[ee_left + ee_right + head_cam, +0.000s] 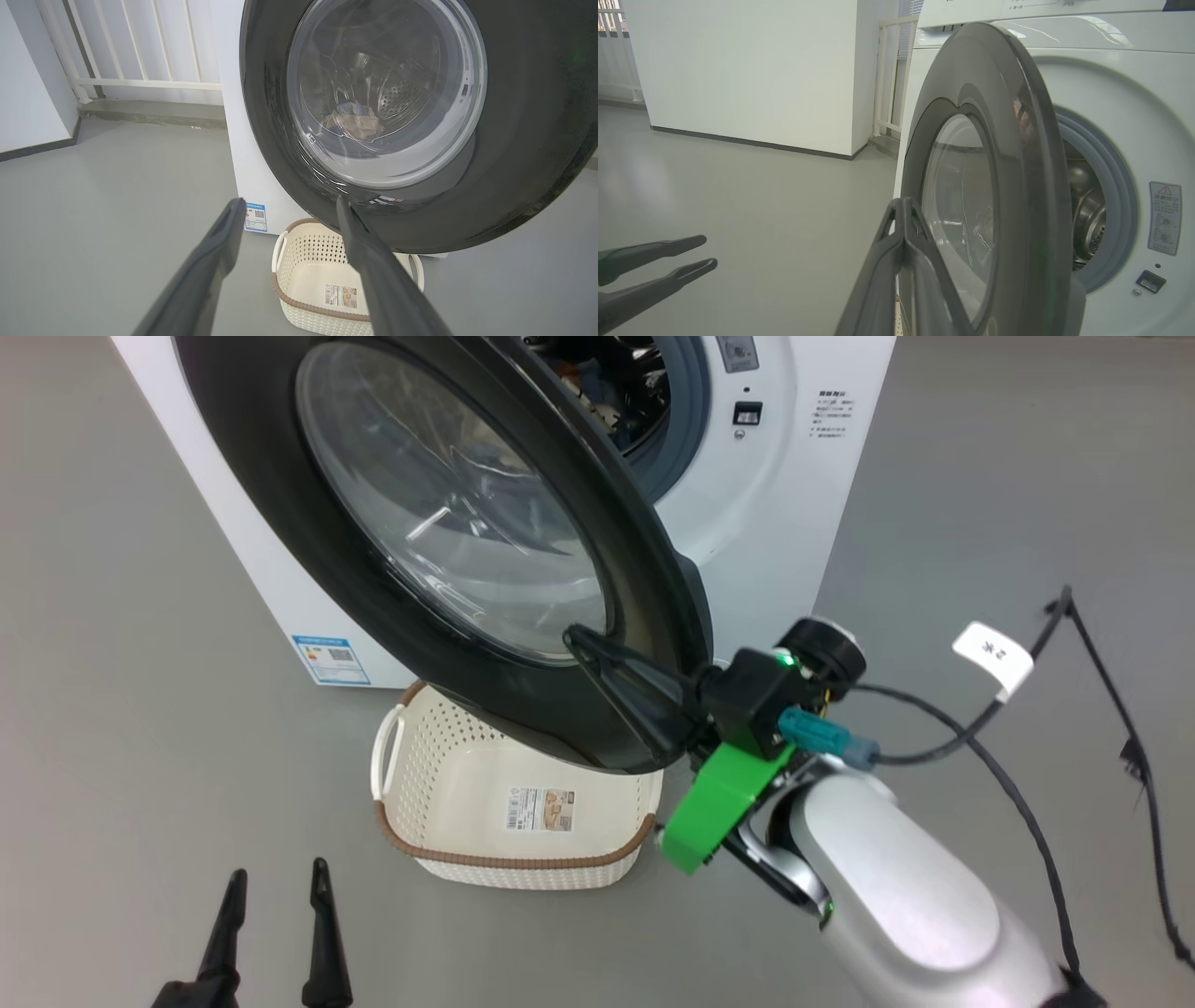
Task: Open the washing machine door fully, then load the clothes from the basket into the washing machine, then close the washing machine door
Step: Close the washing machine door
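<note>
The washing machine (775, 523) stands with its door (243, 476) swung about halfway open, black rim and glass bowl facing me. My right gripper (574, 637) is shut with nothing in it, its tips at the door's outer face (1031, 186) by the lower edge of the glass; its joined fingers (903, 205) rise in front of the door. My left gripper (278, 873) hangs open and empty above the floor, left of the basket (448, 775). The basket's inside is bare apart from a label. Clothes (355, 121) lie in the steel drum, seen through the glass.
A black cable with a white tag (994, 658) trails over the grey floor right of the machine. A white railing (140, 84) and a white wall (738, 70) stand behind and to the left. The basket sits right under the door's lower rim.
</note>
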Robot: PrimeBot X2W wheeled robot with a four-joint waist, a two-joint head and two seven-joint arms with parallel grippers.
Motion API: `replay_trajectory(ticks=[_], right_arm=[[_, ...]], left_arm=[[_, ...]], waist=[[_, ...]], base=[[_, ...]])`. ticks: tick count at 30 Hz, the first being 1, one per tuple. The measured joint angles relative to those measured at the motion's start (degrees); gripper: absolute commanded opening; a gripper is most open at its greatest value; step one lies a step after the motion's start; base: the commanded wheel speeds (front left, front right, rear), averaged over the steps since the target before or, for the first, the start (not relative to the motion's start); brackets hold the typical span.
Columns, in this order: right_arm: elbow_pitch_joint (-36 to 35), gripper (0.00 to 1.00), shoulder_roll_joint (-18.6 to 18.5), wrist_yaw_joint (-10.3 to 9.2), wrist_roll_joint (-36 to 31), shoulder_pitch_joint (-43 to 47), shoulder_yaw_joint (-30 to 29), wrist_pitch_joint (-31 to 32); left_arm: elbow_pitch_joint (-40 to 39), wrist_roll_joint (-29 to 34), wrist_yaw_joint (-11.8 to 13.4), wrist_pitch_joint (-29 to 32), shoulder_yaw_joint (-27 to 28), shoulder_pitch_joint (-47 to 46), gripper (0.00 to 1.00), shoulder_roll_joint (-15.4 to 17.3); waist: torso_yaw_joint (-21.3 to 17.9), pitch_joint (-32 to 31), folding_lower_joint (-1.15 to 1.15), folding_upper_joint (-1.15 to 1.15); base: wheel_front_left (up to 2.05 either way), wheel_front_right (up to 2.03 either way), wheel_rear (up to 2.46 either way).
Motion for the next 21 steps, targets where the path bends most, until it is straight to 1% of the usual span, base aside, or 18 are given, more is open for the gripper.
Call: replay_trajectory(ticks=[5,10,21], right_arm=[[6.39,0.0,-0.22,0.0,1.6,-4.6,2.5,-1.58],[12.94,0.0,-0.27,0.0,2.63,-6.79,4.69,-3.79],[24.9,0.0,0.43,0.0,5.37,-11.52,6.21,-8.18]], left_arm=[[0.14,-0.01,0.0,-0.01,-0.27,-0.64,1.0,-0.07],[0.38,0.0,-0.01,-0.19,-0.46,-1.39,1.0,-0.4],[0.98,0.0,-0.07,-0.42,-0.41,-2.57,1.0,-1.29]], waist=[[0.13,0.5,0.0,0.0],[0.41,1.04,0.0,0.0],[0.96,2.29,0.0,0.0]], base=[[0.0,0.0,0.0],[0.0,0.0,0.0],[0.0,0.0,0.0]])
